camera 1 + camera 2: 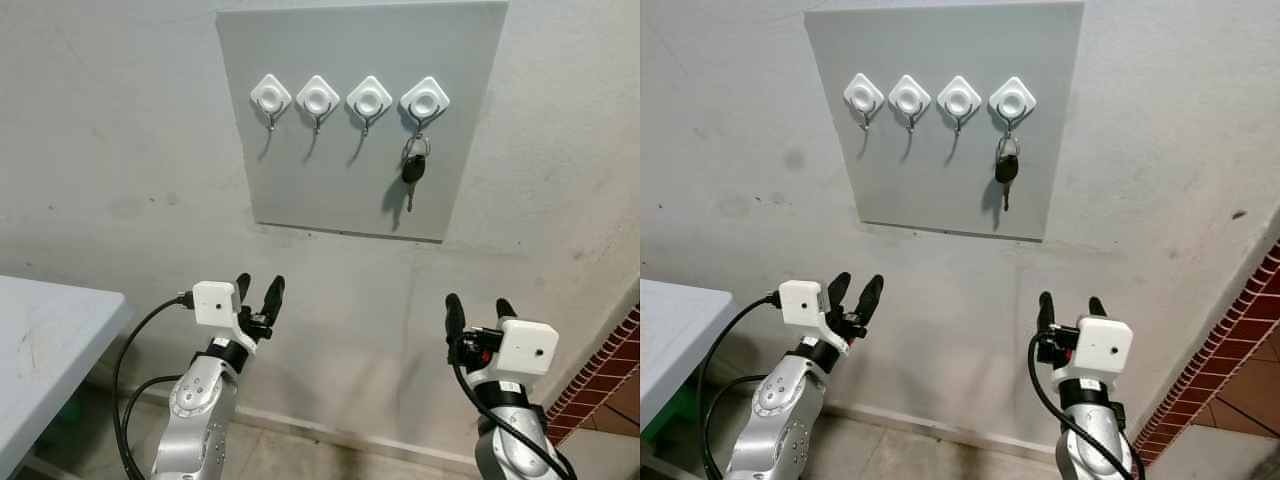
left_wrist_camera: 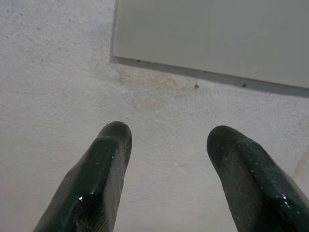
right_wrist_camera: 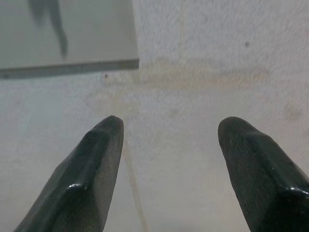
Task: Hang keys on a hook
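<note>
1. Left eye view: the keys [image 1: 413,170] hang from the rightmost hook [image 1: 424,102] of four on the grey board [image 1: 300,170] fixed to the wall [image 1: 110,150], so the task looks done. The other three hooks carry nothing. Both arms are held low, well below the board: the left gripper [image 1: 258,290] and the right gripper [image 1: 480,308] each have their jaws parted and hold nothing. A corner of the desk [image 1: 50,350] shows at the lower left, cut off by the frame.

2. Right eye view: the same scene; the keys dangle free against the board, apart from both grippers. How many keys sit on the ring is too small to tell; one dark-headed key and a thin blade can be made out. Red brick edges the lower right corner, mostly cut off.

3. Left wrist view: the two black fingers [image 2: 104,169] stand wide apart with bare wall between them and the board's lower corner beyond. Nothing is held.

4. Right wrist view: the jaws are likewise spread wide and empty, facing the wall, with the board's lower edge in one corner and a blurred dark streak on it, probably a shadow of the keys.
</note>
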Controlling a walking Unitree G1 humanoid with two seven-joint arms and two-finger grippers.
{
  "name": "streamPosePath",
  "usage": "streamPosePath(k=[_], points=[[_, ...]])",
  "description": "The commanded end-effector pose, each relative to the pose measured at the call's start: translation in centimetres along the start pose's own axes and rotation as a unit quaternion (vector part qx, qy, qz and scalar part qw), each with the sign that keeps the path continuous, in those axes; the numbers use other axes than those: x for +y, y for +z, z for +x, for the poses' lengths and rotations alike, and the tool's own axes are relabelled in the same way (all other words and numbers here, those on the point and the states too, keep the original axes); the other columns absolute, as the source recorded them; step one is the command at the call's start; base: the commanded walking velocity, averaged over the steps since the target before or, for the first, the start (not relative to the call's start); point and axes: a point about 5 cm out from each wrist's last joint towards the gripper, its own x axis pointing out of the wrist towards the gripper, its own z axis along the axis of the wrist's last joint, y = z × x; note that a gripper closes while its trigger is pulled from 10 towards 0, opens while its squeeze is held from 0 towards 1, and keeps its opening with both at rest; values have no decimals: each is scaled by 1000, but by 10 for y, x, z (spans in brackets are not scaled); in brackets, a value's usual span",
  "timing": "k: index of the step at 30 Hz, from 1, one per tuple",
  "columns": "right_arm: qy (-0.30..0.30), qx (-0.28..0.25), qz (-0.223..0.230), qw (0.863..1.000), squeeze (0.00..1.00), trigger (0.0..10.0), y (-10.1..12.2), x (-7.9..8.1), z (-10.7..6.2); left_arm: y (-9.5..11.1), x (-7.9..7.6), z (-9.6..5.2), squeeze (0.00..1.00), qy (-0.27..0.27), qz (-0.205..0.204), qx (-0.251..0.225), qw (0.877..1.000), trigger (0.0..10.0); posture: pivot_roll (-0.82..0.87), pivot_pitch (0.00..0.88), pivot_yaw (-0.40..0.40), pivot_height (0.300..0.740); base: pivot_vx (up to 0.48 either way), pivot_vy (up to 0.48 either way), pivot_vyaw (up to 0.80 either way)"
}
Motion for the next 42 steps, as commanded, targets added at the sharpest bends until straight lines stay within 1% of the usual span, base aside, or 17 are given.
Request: streamPosePath(k=[1,6,10,12,16,20,25,28,32,35,37,42], points=[[7,5,-5,1000,0,10000,-1,3,3,-1,6,-1,0,6,8,8,1000,10000,-142,0,72,740,0,0,800],[12,9,-16,1000,0,10000,-2,3,7,-2,8,0,0,2,18,11,1000,10000,-131,0,57,740,0,0,800],[9,10,-15,1000,0,10000,-2,0,10,-1,11,1,0,5,22,12,1000,10000,-129,0,48,740,0,0,800],[13,10,-27,1000,0,10000,0,-1,11,-1,12,0,0,11,20,11,1000,10000,-131,0,46,740,0,0,800],[13,12,-25,1000,0,10000,-1,-3,11,-3,11,0,0,11,23,11,1000,10000,-130,0,39,740,0,0,800],[18,9,-24,999,0,10000,0,-4,12,-1,7,0,0,10,19,3,1000,10000,-126,0,33,740,0,0,800],[25,5,-22,999,0,10000,2,-3,13,2,8,0,0,12,12,-7,1000,10000,-122,0,29,740,0,0,800],[23,8,-21,999,0,10000,0,-5,8,4,10,-3,0,21,10,-14,1000,10000,-116,0,28,740,0,0,800],[11,19,-20,1000,0,10000,-7,-10,-7,3,14,-14,0,33,10,-17,999,10000,-105,0,23,740,0,0,800],[7,27,-16,999,0,10000,-10,-12,-14,0,16,-19,0,41,11,-12,999,10000,-105,0,23,740,0,0,800],[9,27,-15,999,0,10000,-9,-10,-14,0,17,-21,0,43,9,-13,999,10000,-105,0,26,740,0,0,800],[13,16,-12,1000,0,10000,-4,-9,-11,4,14,-21,0,41,7,-17,999,10000,-104,0,25,740,0,0,800]])
